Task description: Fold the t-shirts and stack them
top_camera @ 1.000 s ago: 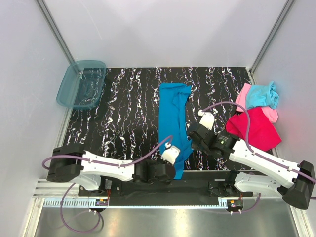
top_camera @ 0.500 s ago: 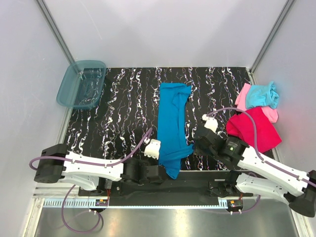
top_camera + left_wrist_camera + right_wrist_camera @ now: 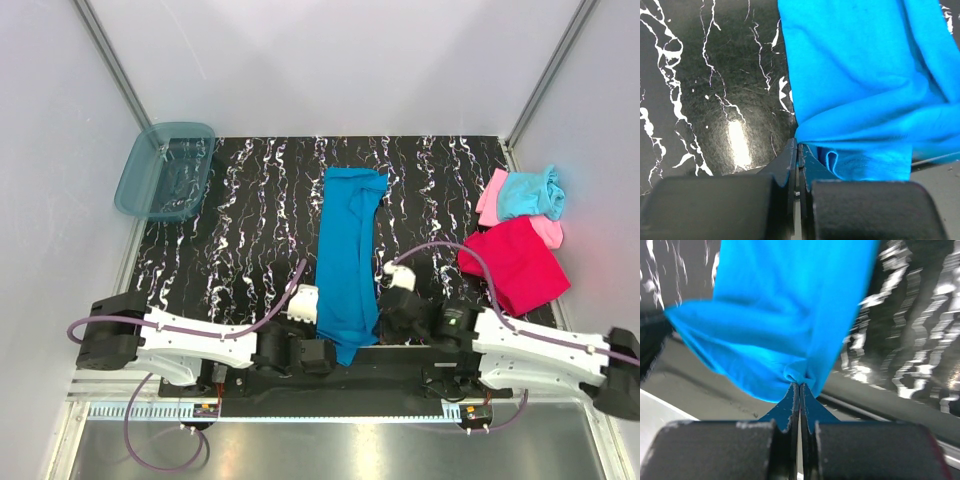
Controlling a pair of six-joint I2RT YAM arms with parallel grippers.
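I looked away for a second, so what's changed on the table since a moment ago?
Left gripper drew toward the robot's left, right gripper came nearer the bases; both shut on the blue t-shirt, whose near end pulled straighter. Other t-shirts and teal bin stayed put.

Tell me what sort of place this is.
Likely a robot lab test cell, not a home: plain white walls on metal posts enclose a black marbled table, the left arm and right arm are bolted at its near edge, and a blue tee lies on it.
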